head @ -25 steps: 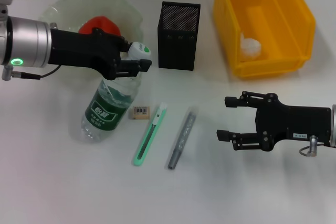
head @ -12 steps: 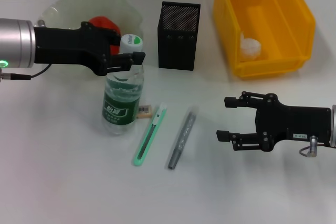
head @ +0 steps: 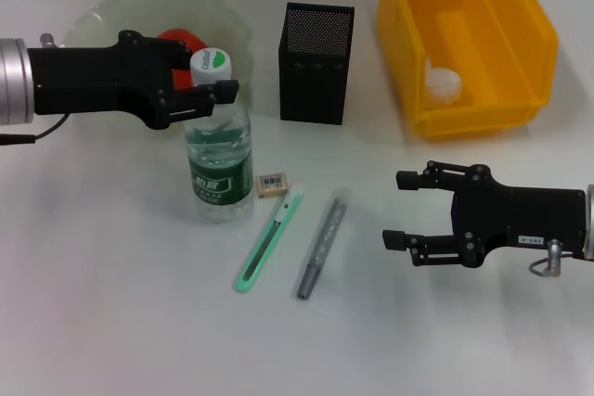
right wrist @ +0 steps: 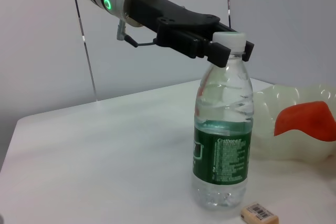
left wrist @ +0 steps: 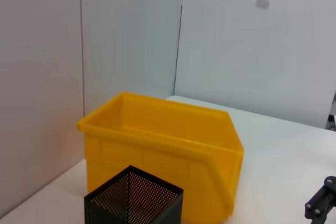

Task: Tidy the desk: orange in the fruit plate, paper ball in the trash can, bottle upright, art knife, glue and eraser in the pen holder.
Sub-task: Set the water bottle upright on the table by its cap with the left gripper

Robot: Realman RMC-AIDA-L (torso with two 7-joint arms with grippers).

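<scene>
Head view, desk inventory: bottle point(head: 219, 141), clear with green label and white-green cap, standing upright on the white table point(head: 111, 322) just in front of the fruit plate point(head: 102, 16); left gripper point(head: 206, 97) at the bottle's neck, fingers pinching it just under the cap; orange point(head: 181, 42) lying in the pale green fruit plate, partly hidden behind the left arm; eraser point(head: 272, 185) flat on the table, just beside the bottle's base; art knife point(head: 270, 239), green, lying beside the eraser; glue point(head: 322, 245), grey stick, lying near the knife and roughly parallel to it; pen holder point(head: 316, 63), black mesh, upright behind these items; trash can point(head: 464, 39), yellow bin, beside the pen holder, paper ball point(head: 443, 80) inside it; right gripper point(head: 406, 210) low over the table, well apart from the glue, fingers spread and holding nothing
</scene>
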